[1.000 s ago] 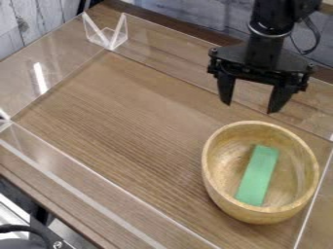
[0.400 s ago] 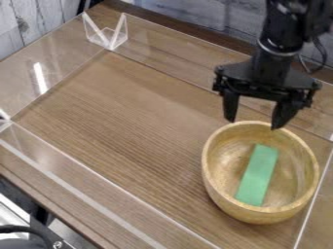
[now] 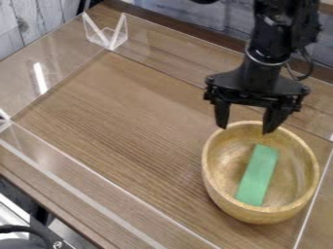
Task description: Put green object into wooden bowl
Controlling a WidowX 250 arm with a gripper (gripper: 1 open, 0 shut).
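The green object (image 3: 262, 174) is lying flat inside the wooden bowl (image 3: 224, 147), stretching along the bowl's floor from near its middle toward the near wall, so the task is looking finished as things lie. The gripper (image 3: 251, 121) is hanging just above the bowl's far rim with its dark fingers spread wide and nothing between them, pointing almost straight down. The main risk from here seems to be the claw itself: its fingertips are sitting so near the thick rim that a further drop or a sideways swing could be knocking the bowl, sliding it across the wooden table (image 3: 117, 126) or tipping it enough for the block to be spilling out. The bowl is also resting near the table's right corner and beside the clear plastic wall (image 3: 316, 199), so a push in that direction could be jamming it against the barrier. If the fingers were closing again while low, they might be catching the rim or dragging the block back out, undoing the placement. A clean lift straight up is looking like the safest way out. As for writing, no brand, label or lettering is showing anywhere: the bowl, the block, the gripper and the table are all reading as plain.
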